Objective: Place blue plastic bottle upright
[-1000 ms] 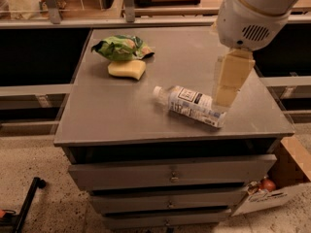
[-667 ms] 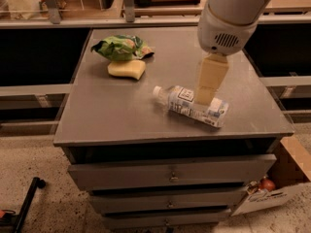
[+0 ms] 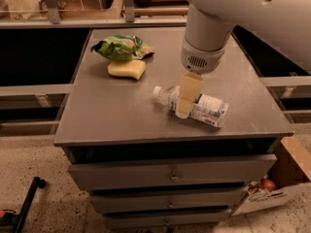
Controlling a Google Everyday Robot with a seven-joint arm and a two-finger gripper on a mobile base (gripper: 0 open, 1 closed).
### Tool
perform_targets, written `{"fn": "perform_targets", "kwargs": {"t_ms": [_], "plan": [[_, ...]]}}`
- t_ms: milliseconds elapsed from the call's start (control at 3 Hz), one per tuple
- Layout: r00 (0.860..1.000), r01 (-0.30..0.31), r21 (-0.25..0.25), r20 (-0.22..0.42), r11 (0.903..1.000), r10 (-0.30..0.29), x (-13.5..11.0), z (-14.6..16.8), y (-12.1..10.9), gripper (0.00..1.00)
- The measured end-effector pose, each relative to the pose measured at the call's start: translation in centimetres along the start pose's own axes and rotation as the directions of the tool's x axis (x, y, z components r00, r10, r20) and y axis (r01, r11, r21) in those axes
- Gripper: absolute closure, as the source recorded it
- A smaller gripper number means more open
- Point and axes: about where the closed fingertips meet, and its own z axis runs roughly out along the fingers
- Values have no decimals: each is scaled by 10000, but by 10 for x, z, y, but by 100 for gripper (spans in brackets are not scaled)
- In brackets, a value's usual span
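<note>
Bottle (image 3: 210,108) flat on tabletop (image 3: 116,111): light, thin-walled, probably slippery; grip mid-body. Gripper (image 3: 183,109) over it, opening can't be told.

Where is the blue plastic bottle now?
In the camera view, the blue plastic bottle lies on its side near the table's front right, cap toward the yellow sponge, with the gripper over its middle.

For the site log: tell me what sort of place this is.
Probably a workshop or lab: a grey drawer cabinet, a cardboard box on a speckled floor. The gripper is at the lying blue plastic bottle.
</note>
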Motion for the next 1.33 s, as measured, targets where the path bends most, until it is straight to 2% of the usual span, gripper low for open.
{"fn": "perform_targets", "kwargs": {"t_ms": [333,667,1000,1333], "plan": [[9971,-664,-519,-403,9964,644,-5,27,5,0],[9959,-740,-1005,-591,9922,683,-15,46,17,0],[9953,-784,-1439,-671,9865,693,-21,62,25,18],[9951,-791,-1583,-716,9842,684,-30,69,29,40]]}}
